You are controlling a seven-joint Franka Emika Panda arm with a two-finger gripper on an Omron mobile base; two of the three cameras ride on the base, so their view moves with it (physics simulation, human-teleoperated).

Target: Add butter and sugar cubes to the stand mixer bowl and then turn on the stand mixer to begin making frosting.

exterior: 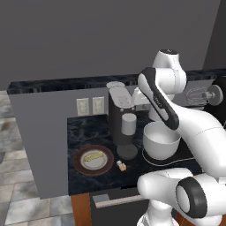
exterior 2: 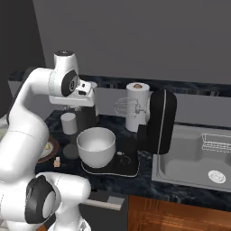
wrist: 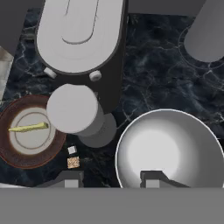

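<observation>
Nothing yet added. Nearest, on the dark table (exterior: 84, 132): sugar cubes (wrist: 72, 157) beside the plate (wrist: 8, 151), where the butter (wrist: 28, 127) lies. Beyond, stand mixer bowl (wrist: 168, 151) empty on the stand mixer (exterior 2: 158, 122) base. Fingers (wrist: 109, 180) spread, empty, high above. All steps remaining.

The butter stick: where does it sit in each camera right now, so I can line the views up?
Left base view: butter lies on the brown-rimmed plate, lower left, left of the coffee machine.
Right base view: I can't make it out; the arm covers most of the plate.
Hand view: butter on the plate, far left.
Shared landmark: stand mixer bowl.
</observation>
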